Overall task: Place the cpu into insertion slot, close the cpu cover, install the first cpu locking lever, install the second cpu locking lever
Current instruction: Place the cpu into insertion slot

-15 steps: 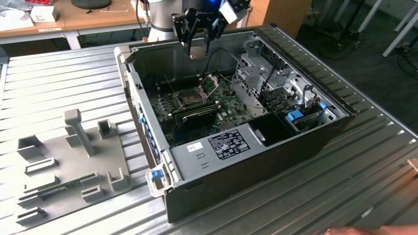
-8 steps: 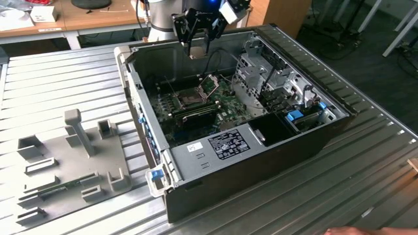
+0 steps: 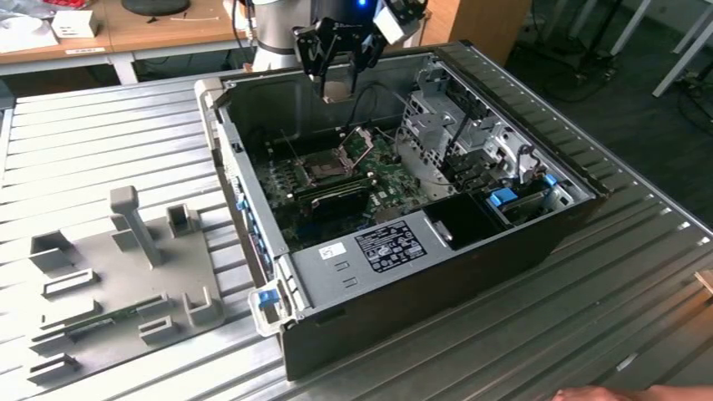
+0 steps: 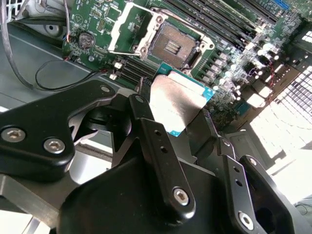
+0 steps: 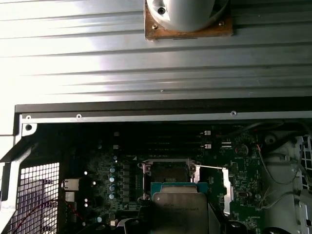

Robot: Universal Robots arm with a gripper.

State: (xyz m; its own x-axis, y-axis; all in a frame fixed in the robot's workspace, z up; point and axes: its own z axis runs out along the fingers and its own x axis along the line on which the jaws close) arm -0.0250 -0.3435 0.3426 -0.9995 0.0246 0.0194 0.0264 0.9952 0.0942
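Note:
My gripper hangs above the open computer case, shut on the cpu. In both wrist views the cpu is a flat grey-brown square on a teal-edged base, pinched between the black fingers. Below it on the green board lies the insertion slot, dark in the middle and uncovered. The cpu cover, a silvery frame, stands swung open beside the slot. The cpu is clear of the slot, well above the board.
Long black memory slots run beside the socket. Drive cages and case walls close in around the board. A grey fixture plate with upright blocks lies at the exterior view's left. A hand shows at the bottom edge.

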